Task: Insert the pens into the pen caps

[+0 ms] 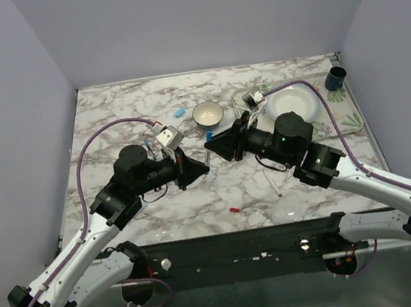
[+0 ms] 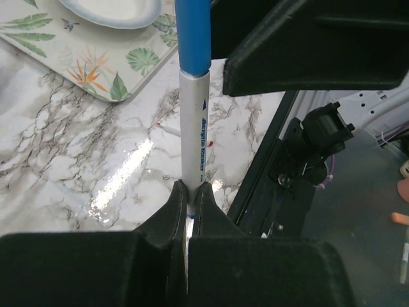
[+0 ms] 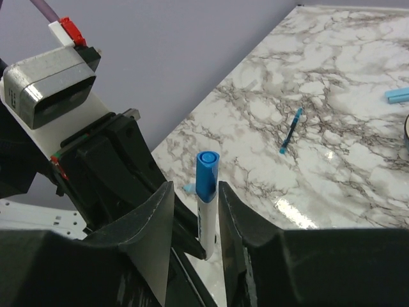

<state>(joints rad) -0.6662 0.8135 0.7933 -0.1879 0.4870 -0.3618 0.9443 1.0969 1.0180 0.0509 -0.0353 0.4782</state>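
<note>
Just on the near side of the bowl [image 1: 208, 113], I had the left jaws clamped shut on the pen [image 2: 193, 128] to steady it (like a vice), while the right jaws stood parted either side of its blue cap [image 3: 207, 171], gripping nothing.

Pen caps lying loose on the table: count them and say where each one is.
2 for sure: a blue cap just left of the bowl, and a red cap near the front edge. Others may be hidden.

White pen [image 2: 193, 141] w/ blue cap [image 2: 192, 32] fitted, midair.
</note>
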